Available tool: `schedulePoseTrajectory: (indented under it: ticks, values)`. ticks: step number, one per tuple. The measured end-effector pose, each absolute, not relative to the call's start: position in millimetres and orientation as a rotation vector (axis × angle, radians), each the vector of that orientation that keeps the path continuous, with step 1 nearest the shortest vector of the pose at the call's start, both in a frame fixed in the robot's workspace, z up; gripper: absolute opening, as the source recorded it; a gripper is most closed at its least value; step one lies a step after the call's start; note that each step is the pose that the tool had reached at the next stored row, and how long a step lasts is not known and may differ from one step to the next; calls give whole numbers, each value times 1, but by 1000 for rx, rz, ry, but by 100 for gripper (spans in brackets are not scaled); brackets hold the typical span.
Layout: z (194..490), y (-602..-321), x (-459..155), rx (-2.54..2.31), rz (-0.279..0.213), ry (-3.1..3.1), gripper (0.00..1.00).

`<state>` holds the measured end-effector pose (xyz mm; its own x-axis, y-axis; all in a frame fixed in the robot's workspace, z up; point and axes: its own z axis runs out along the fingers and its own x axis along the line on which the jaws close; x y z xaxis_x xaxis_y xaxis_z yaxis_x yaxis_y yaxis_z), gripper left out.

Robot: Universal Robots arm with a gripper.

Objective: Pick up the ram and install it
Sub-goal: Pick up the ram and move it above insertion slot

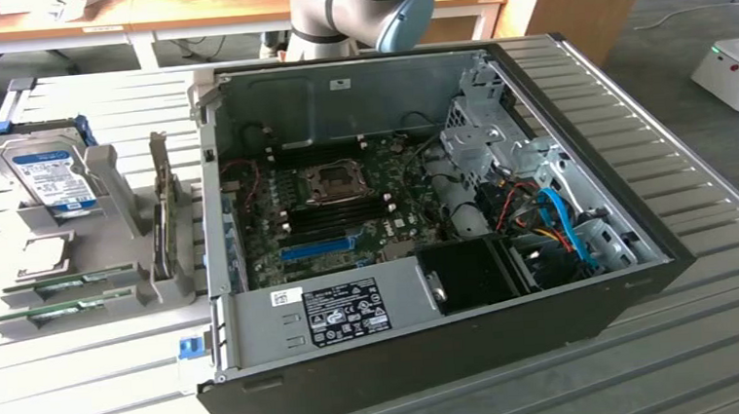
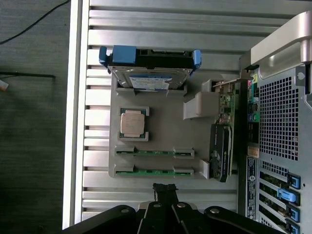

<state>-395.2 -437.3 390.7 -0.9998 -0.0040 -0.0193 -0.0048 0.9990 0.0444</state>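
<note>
Table (image 1: pixel 677 137): slatted metal; carries an open case (image 1: pixel 484 345) with its motherboard (image 1: pixel 342 194) exposed, and, to the exterior view's left of it, a grey tray (image 2: pixel 165 131).

Tray holds a hard drive (image 2: pixel 148 80), an expansion card (image 2: pixel 222 146), a CPU (image 2: pixel 132 123) and two sticks standing on edge in parallel slots; the ram (image 2: pixel 153 171) nearest the gripper is not yet lifted; the second stick (image 2: pixel 153 152) sits just beside it.

Gripper (image 2: pixel 165 189): closed on nothing; hovers near the tray's edge, beside the ram.

Handling, as judged: light, stiff and thin; brittle at the chips and contacts; likely to tip or twist if gripped off-centre; best taken across the flat faces at mid-length of the exposed long edge, between the tray's end clips and clear of the contact edge.

Writing: blue label on the hard drive, white label (image 1: pixel 350 311) on the case; print on both too small to read; no brand legible.
</note>
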Motion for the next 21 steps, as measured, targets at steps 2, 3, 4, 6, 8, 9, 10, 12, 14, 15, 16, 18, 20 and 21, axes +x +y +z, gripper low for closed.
schedulePoseTrajectory:
  ticks: [2, 3, 4, 6, 8, 9, 10, 12, 14, 15, 16, 18, 20, 21]
  values:
    - [391, -437, -395, -7, 69, 3122, 11]
    - [391, -437, -395, -7, 69, 3122, 11]
    - [391, -437, -395, -8, 69, 3122, 11]
    - [391, -437, -395, -13, 70, 3122, 11]
    - [391, -437, -395, -29, 69, 3122, 11]
    - [391, -437, -395, -44, 69, 3122, 11]
    - [391, -437, -395, -61, 69, 3122, 11]
    - [391, -437, -395, -94, 68, 3122, 11]
    - [391, -437, -395, -132, 67, 3122, 11]
    - [391, -437, -395, -152, 67, 3122, 11]
    - [391, -437, -395, -171, 66, 3121, 11]
    - [391, -437, -395, -213, 63, 3122, 11]
    - [391, -437, -395, -251, 60, 3122, 11]
    - [391, -437, -395, -269, 58, 3122, 11]
